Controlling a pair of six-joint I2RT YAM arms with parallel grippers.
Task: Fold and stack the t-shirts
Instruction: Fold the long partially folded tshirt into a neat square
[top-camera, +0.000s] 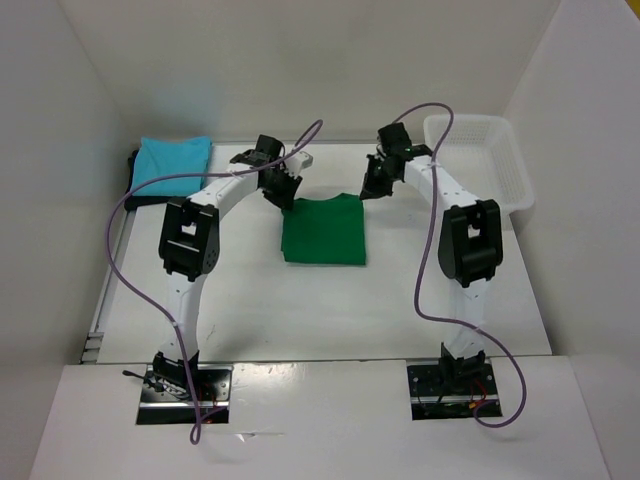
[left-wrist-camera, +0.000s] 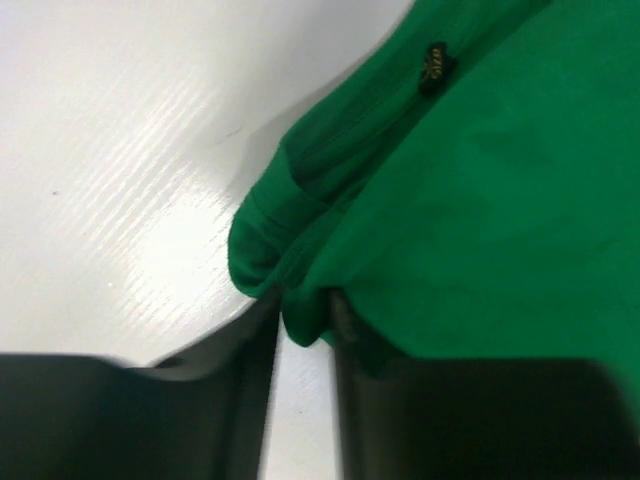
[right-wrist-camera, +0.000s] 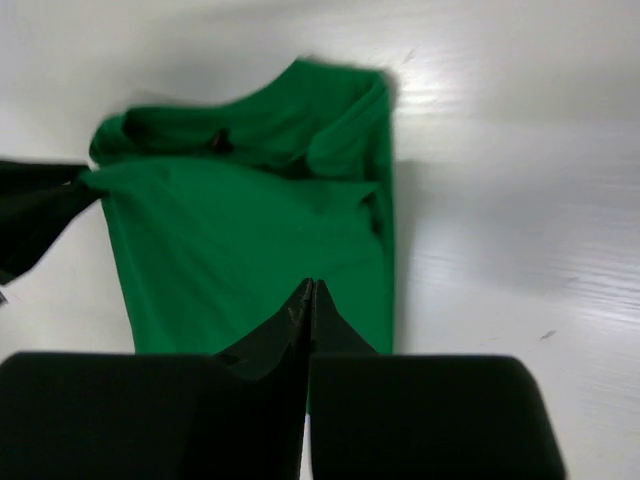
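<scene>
the bright green soft cloth t-shirt (top-camera: 323, 232) is laid folded on the surface (top-camera: 250, 300), towards its far edge. one corner is clamped in the jaws of the left gripper (left-wrist-camera: 303, 318); the right gripper (right-wrist-camera: 308, 297) is seen with jaws together, empty. the cloth is judged limp and light, best pinched at corners.

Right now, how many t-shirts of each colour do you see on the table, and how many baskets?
green t-shirt: 1
turquoise t-shirt: 1
black t-shirt: 1 (only an edge shows, at the turquoise one's left side)
white mesh basket: 1
Total: 4 things, 3 of them t-shirts
</scene>
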